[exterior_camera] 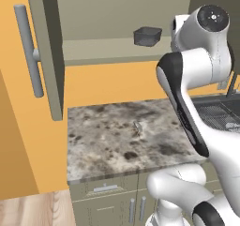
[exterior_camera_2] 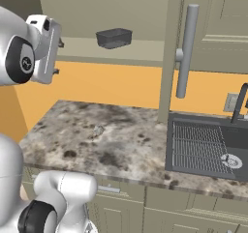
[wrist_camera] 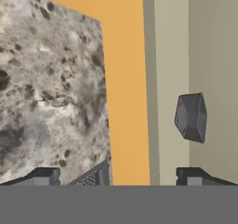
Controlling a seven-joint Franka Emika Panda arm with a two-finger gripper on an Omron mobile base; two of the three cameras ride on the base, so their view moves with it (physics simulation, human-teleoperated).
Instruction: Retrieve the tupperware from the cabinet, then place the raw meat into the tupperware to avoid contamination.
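Observation:
The cabinet (exterior_camera: pixel 108 49) stands open above the counter, and the dark grey tupperware (exterior_camera: pixel 147 36) sits on its shelf (exterior_camera_2: pixel 140 49). The tub also shows in the right base view (exterior_camera_2: pixel 114 37) and in the hand view (wrist_camera: pixel 191 117). My gripper (exterior_camera_2: pixel 59 58) hangs at shelf height, left of the tub and a short way out from the shelf's edge. It is open, with nothing between its fingertips (wrist_camera: pixel 44 175). A small pale grey piece, the raw meat (exterior_camera: pixel 137 126), lies in the middle of the speckled counter (exterior_camera_2: pixel 98 129), well below the gripper (wrist_camera: pixel 118 176).
The left cabinet door (exterior_camera: pixel 47 47) with its long bar handle (exterior_camera: pixel 28 51) swings out over the counter's left end. The right door's handle (exterior_camera_2: pixel 186 50) hangs beside the dark sink (exterior_camera_2: pixel 203 145) and faucet (exterior_camera_2: pixel 240 104). An orange wall backs the counter.

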